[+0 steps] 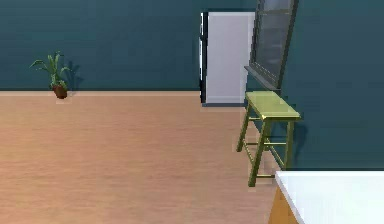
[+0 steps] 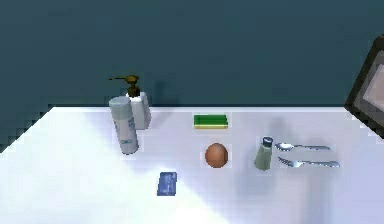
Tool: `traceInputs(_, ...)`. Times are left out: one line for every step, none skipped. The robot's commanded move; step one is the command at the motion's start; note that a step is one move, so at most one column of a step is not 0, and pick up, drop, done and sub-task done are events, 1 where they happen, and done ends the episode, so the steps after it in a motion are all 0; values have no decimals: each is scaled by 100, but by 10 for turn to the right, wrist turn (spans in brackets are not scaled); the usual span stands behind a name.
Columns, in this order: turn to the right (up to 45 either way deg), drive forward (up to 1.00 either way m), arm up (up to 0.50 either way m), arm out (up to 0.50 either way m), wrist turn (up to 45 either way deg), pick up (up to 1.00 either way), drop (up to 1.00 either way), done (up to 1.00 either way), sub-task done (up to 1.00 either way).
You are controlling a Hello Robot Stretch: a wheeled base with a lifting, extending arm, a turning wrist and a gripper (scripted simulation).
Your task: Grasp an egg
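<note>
Forward view: a wooden floor (image 1: pixel 120 150) runs back to a dark teal wall (image 1: pixel 120 40), and a small potted plant (image 1: pixel 55 75) stands on the floor against that wall at the far left. Toward the right a tall white appliance (image 1: pixel 228 58), likely a fridge, stands upright against the wall, and just beside it on the right a dark-framed pane (image 1: pixel 272 40) hangs on the side wall. Below the pane a yellow-green stool (image 1: pixel 268 125) on thin legs stands on the floor. The white corner of the desk (image 1: pixel 335 195) shows at the bottom right. Arm side view: the white desk (image 2: pixel 60 180) spreads across the lower half with the same teal wall behind it. The brown egg (image 2: pixel 216 155) lies on the desk a little right of the middle, apart from everything around it. Behind it, nearer the wall, lies a flat green and yellow sponge (image 2: pixel 211 122). To the egg's right stands a small grey-green shaker (image 2: pixel 263 154), upright, and right of that lie two silvery pieces of cutlery (image 2: pixel 305 155), side by side. On the left stands a grey cylindrical can (image 2: pixel 124 125), and just behind it a white pump bottle (image 2: pixel 137 100) with a dark nozzle. A small flat blue thing (image 2: pixel 167 183) lies in front, left of the egg. A dark frame (image 2: pixel 370 85) leans in at the right edge. How the claw stands cannot be told.
</note>
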Motion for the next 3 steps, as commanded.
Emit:
traceInputs(0, 0, 50, 0, 0, 0, 0, 0, 0)
traceInputs(0, 0, 38, 0, 0, 0, 0, 0, 0)
traceInputs(0, 0, 0, 20, 0, 0, 0, 0, 0)
